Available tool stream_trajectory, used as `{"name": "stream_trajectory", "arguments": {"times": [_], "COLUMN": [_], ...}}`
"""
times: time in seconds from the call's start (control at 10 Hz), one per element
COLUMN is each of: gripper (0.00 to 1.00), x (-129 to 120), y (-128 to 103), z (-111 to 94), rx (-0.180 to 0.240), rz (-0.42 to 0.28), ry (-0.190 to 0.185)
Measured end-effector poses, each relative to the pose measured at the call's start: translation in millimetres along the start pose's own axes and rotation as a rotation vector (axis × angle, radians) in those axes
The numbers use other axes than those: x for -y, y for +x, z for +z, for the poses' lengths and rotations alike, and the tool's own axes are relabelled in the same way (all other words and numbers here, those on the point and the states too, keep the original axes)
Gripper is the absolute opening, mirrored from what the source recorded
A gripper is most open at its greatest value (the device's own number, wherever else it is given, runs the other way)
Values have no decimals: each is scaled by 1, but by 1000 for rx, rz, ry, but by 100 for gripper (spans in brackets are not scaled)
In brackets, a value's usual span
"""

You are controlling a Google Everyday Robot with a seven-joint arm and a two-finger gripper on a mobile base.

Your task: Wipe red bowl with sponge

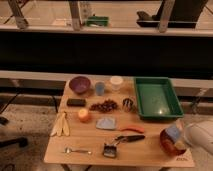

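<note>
We see a wooden table (145,151) with a green tray (155,98) at its far right. From the right edge the white arm reaches in, its gripper (181,134) shut beside the sponge (173,132). The red bowl (169,144) sits at the near right corner, and the tilted sponge rests at its far right rim. The purple bowl (79,84) stands far left, well apart.
</note>
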Motion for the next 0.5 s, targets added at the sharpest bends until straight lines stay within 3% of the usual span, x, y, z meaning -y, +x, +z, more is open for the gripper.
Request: {"name": "stream_trajectory", "arguments": {"times": [0.5], "gripper": [0], "x": [-8], "y": [-14], "z": [0], "rx": [21], "rz": [-48], "ry": [-4]}}
